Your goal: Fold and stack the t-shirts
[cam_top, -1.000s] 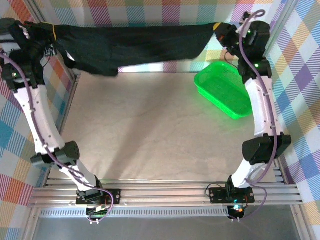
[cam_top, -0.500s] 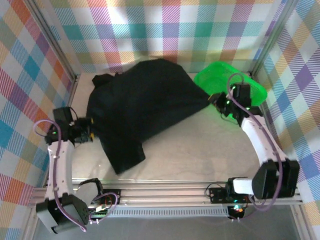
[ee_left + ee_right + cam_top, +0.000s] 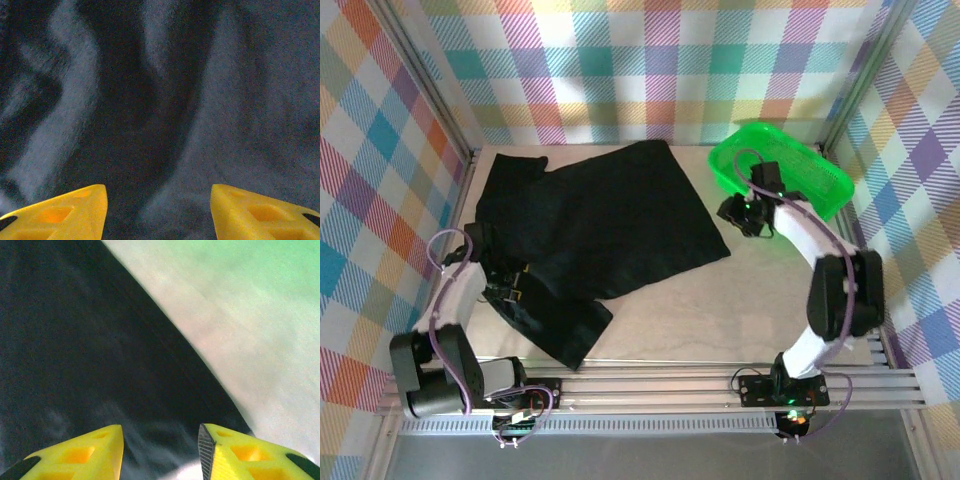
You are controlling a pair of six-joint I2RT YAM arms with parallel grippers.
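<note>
Black soft cloth t-shirt (image 3: 605, 225) lies spread out on the pale beige surface (image 3: 740, 310), on the left-arm side of the bright green plastic mesh basket (image 3: 812, 178). The t-shirt's edge nearest the basket runs close to the basket's near corner without touching it, and a strip of bare surface shows between them. The half of the t-shirt toward the basket looks fairly flat. The half farthest from the basket is rumpled, and one lobe of cloth reaches away from the basket toward the arm bases.

The right claw (image 3: 733, 214) hangs just beside the basket, between it and the t-shirt, at the edge of the cloth. In the right wrist view the right claw (image 3: 160, 452) has its two yellow fingers (image 3: 75, 456) parted with nothing between them. Beyond them the straight edge of the t-shirt (image 3: 75, 340) runs diagonally, with bare surface (image 3: 240, 355) past it and the blurred green of the basket (image 3: 280, 260) in the upper corner.

The left claw (image 3: 510, 285) sits over the rumpled side of the t-shirt, well apart from the basket. In the left wrist view the left claw (image 3: 159, 212) is likewise spread wide, its yellow fingers (image 3: 60, 215) gripping nothing, with creased t-shirt (image 3: 165, 100) cloth beyond them. Whether the fingertips touch the cloth cannot be told.
</note>
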